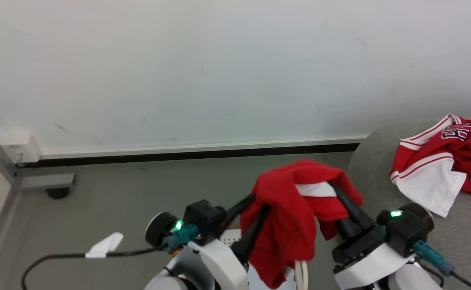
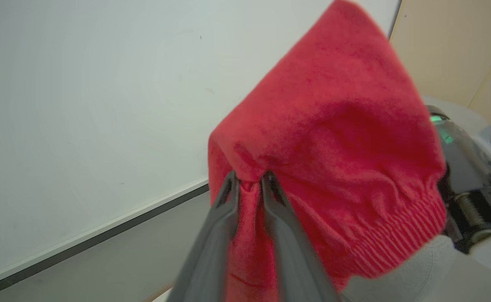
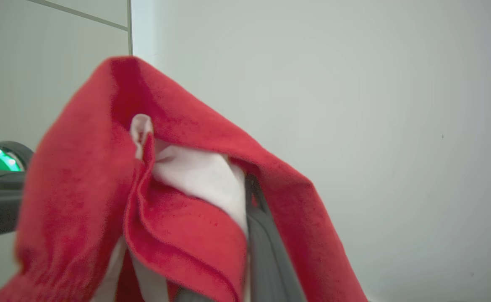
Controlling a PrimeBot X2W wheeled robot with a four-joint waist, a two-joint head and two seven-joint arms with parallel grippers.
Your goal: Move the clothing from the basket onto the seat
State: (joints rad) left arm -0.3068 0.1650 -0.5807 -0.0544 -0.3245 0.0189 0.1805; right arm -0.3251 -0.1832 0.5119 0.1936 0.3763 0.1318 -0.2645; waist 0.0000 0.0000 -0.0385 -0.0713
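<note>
A red garment [image 1: 288,217] with white parts hangs in the air between my two grippers, low in the head view. My left gripper [image 1: 261,202] is shut on a pinched fold of the red garment [image 2: 333,147], as the left wrist view shows at its fingertips [image 2: 249,184]. My right gripper [image 1: 333,187] holds the other side; the cloth [image 3: 178,209] drapes over its fingers [image 3: 266,239] and hides one of them. A small part of the cream basket [image 1: 230,238] peeks out below the cloth. The red and white jersey [image 1: 441,169] lies on the grey seat [image 1: 370,181] at the right.
A white wall with a dark baseboard [image 1: 199,154] runs across the back above the grey floor [image 1: 118,201]. A white socket box [image 1: 20,148] and a grey bracket with a wheel [image 1: 52,185] sit at the left. A black cable with a white tag [image 1: 104,244] trails at lower left.
</note>
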